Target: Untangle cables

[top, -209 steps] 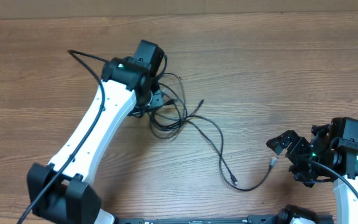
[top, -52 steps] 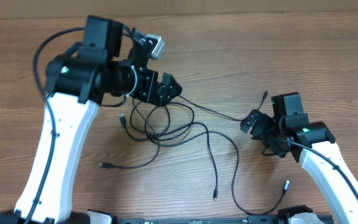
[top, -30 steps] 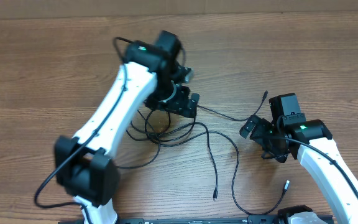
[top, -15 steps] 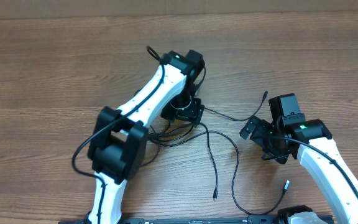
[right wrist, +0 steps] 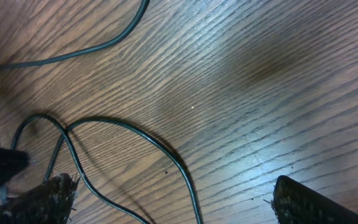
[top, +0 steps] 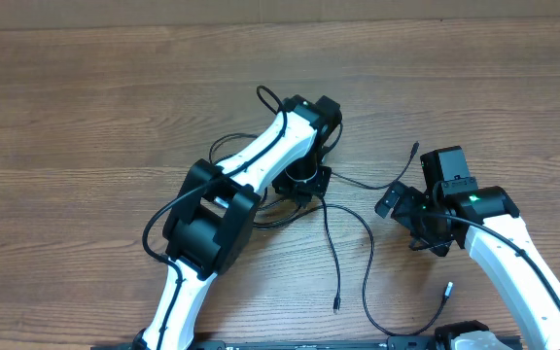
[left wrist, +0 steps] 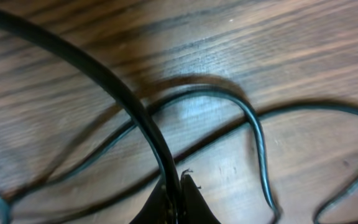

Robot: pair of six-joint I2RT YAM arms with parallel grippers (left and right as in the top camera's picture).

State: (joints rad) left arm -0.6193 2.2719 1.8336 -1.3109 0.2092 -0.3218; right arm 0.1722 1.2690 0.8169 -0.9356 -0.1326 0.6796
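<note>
Several thin black cables lie in a tangle [top: 261,199] at mid-table. Loose strands run out to a plug [top: 336,305], a silver-tipped plug [top: 448,288] and another plug [top: 414,148]. My left gripper [top: 304,185] is down at the tangle's right edge. In the left wrist view the left gripper [left wrist: 176,186] is shut on a black cable [left wrist: 129,102] that rises from between the fingertips. My right gripper [top: 405,222] hovers to the right. In its wrist view the right gripper [right wrist: 179,202] stands wide open, with a cable strand [right wrist: 166,155] on the wood below the gap.
The wooden table [top: 86,107] carries only the cables. The left arm [top: 251,165] reaches diagonally over the tangle and hides part of it. A thicker arm cable [top: 265,97] loops above the left wrist.
My left arm has swung rightward over the tangle, lowered, and its jaws have just closed again. The right arm and the loose strands have shifted.
</note>
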